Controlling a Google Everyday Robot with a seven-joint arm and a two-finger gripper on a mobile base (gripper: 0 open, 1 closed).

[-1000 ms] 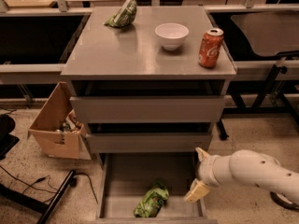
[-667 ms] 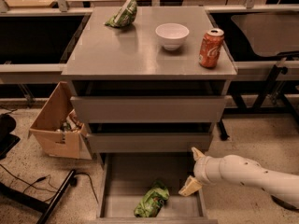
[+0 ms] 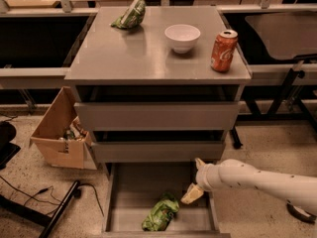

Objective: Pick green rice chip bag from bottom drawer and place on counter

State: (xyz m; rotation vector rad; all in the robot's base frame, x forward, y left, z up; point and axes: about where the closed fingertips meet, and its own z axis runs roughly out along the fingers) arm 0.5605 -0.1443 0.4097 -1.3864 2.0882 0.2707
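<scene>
The green rice chip bag (image 3: pixel 160 213), lime-green and crumpled, lies on the floor of the open bottom drawer (image 3: pixel 130 195), near its front middle. My gripper (image 3: pixel 194 180) reaches in from the right on a white arm and hangs over the drawer's right side, just right of and above the bag, not touching it. One pale finger (image 3: pixel 192 194) points down toward the drawer floor. The grey counter (image 3: pixel 143 53) tops the cabinet above.
On the counter stand a darker green bag (image 3: pixel 129 15) at back left, a white bowl (image 3: pixel 182 37) and a red soda can (image 3: pixel 223 51). Two slightly open upper drawers (image 3: pixel 156 115) sit above the wide-open one. A cardboard box (image 3: pixel 60 130) stands left of the cabinet.
My arm and gripper have moved left, from beside the drawer's right wall to over its right part, closer to the bag. The bag has not moved.
</scene>
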